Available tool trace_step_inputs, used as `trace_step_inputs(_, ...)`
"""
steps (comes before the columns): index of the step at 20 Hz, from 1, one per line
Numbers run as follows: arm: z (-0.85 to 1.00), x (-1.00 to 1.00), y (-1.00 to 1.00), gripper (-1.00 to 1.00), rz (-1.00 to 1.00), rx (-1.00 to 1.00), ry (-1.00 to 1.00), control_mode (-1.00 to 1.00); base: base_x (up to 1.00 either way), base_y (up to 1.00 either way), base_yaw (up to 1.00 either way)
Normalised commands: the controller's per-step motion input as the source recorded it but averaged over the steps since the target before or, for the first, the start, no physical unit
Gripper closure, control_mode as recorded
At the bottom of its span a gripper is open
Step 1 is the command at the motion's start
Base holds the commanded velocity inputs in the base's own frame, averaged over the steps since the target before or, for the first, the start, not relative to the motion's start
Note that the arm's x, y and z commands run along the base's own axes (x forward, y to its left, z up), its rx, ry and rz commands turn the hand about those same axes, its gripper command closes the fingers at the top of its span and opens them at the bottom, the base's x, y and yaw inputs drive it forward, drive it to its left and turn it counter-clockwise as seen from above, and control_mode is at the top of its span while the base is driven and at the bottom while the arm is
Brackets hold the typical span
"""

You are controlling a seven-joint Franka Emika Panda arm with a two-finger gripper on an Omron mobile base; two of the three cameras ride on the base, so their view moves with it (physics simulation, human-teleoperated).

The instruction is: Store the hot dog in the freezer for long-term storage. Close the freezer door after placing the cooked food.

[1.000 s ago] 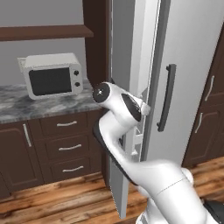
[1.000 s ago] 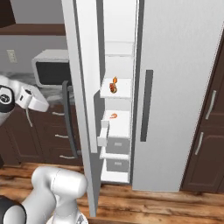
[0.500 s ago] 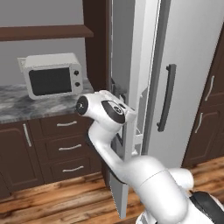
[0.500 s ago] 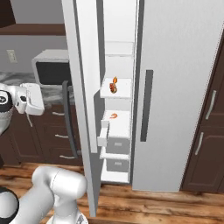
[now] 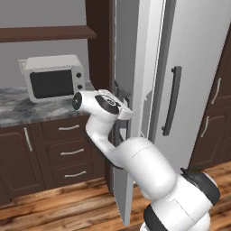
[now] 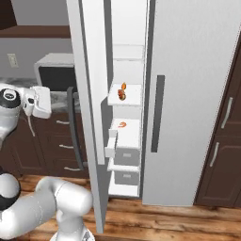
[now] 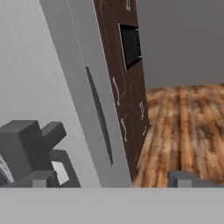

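Freezer door (image 5: 128, 113) stands ajar in the left base view, its edge toward the camera, with the white arm bent against its outer face and the hand (image 5: 121, 107) at the dark handle; finger spread cannot be told here. A white microwave (image 5: 52, 77) sits on the grey counter (image 5: 27, 110) beside it.

From the right base view, the freezer (image 6: 127, 70) is open, its white shelves exposed. The hot dog (image 6: 122, 94) lies on the middle shelf toward the front edge, a pink-orange piece (image 6: 122, 124) one level below. The hand (image 6: 38, 102) hangs outside the door.

Through the hand view, the fingertips (image 7: 40, 180) sit wide apart, holding nothing, beside grey door and wooden floor (image 7: 183, 127).
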Motion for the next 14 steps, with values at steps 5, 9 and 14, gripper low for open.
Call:
trace_step_inputs(5, -0.13, 0.54, -0.01, -1.00, -0.01, 0.00, 0.11, -1.00, 0.00, 0.00, 0.00)
trace_step_inputs(9, -0.18, 0.56, 0.00, -1.00, 0.00, 0.00, 0.15, -1.00, 0.00, 0.00, 0.00)
trace_step_inputs(14, -0.17, 0.49, 0.00, -1.00, 0.00, 0.00, 0.11, -1.00, 0.00, 0.00, 0.00)
